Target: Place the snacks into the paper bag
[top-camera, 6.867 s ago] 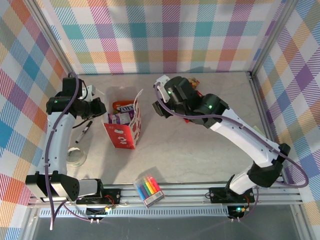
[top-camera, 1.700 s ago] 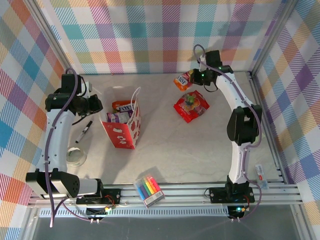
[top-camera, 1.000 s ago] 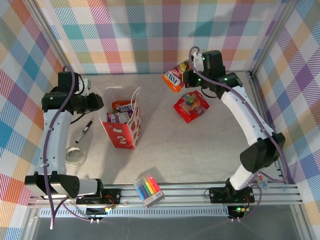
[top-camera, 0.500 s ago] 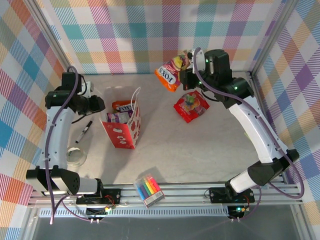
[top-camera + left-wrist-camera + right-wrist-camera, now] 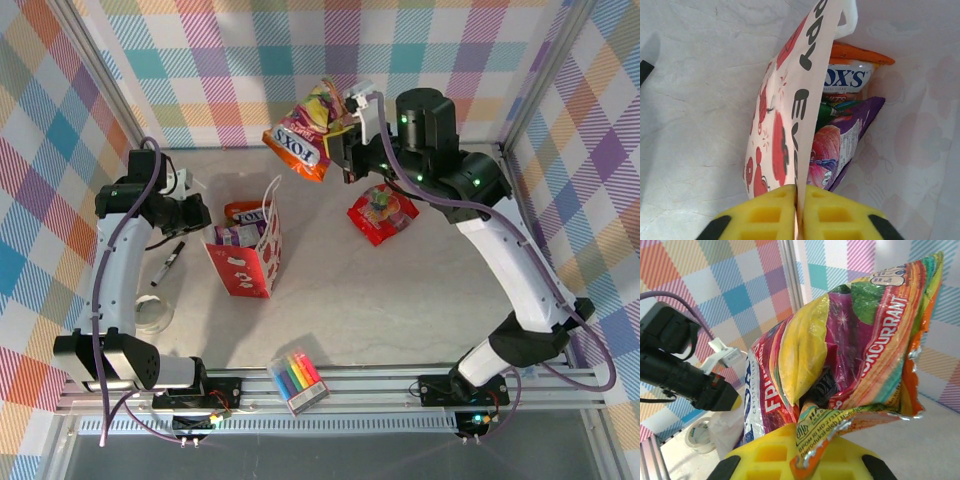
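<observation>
The paper bag (image 5: 242, 274) stands upright at the left-middle of the table, with its mouth open. My left gripper (image 5: 200, 213) is shut on its left rim, and the bag wall (image 5: 785, 125) is pinched between the yellow pads (image 5: 765, 210). Inside lie an orange packet (image 5: 856, 52), a purple packet (image 5: 842, 145) and a green one (image 5: 826, 110). My right gripper (image 5: 340, 140) is shut on a yellow-orange packet (image 5: 298, 134), held high up and to the right of the bag; the crumpled packet (image 5: 840, 340) hangs from the gripper (image 5: 807, 440). A red packet (image 5: 383, 212) lies on the table to the right.
A clear pack of coloured markers (image 5: 298, 380) lies at the near edge by the rail. A black pen (image 5: 167, 263) and a roll of clear tape (image 5: 152, 315) lie left of the bag. Plaid walls enclose the table on three sides.
My right gripper has lifted the yellow-orange packet from the back of the table and carried it up and to the left, toward the bag. The left gripper has kept hold of the rim.
</observation>
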